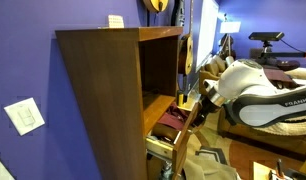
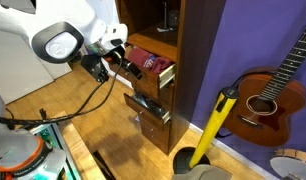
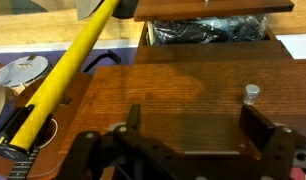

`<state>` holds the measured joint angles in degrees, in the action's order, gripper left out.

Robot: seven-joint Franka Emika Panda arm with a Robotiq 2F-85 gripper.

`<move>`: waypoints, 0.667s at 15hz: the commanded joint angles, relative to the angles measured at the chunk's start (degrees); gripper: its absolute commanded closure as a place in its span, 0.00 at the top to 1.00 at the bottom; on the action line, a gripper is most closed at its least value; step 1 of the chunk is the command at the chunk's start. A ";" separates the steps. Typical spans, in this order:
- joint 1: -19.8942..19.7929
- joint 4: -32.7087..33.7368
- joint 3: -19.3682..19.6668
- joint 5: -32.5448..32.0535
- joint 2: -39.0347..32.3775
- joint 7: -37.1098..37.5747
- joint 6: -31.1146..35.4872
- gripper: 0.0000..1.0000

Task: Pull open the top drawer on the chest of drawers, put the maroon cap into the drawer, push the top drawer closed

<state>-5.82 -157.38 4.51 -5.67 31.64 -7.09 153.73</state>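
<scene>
The chest of drawers (image 1: 98,95) is tall and dark brown and also shows in an exterior view (image 2: 193,40). Its top drawer (image 2: 166,75) stands pulled out. The maroon cap (image 2: 145,62) lies inside it and shows in both exterior views (image 1: 170,121). My gripper (image 2: 113,62) is right in front of the drawer's tan front and holds nothing. In the wrist view the open fingers (image 3: 196,128) frame the wooden drawer front (image 3: 183,85). Its small metal knob (image 3: 252,92) is by one finger. I cannot tell whether the fingers touch the front.
The lower drawer (image 2: 150,108) is also pulled out, with dark and silvery clutter (image 3: 208,30). A yellow pole (image 2: 217,125) leans by the cabinet and crosses the wrist view (image 3: 73,62). A guitar (image 2: 278,90) stands by the purple wall. The floor is wood.
</scene>
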 commanded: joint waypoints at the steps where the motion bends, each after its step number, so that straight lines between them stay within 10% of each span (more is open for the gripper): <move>1: -1.82 0.36 -1.16 -1.03 -2.66 2.97 3.93 1.00; 10: -5.36 1.96 -3.77 -1.08 -5.33 9.09 8.84 1.00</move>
<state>-9.26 -156.98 2.35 -5.72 28.67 -1.39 160.11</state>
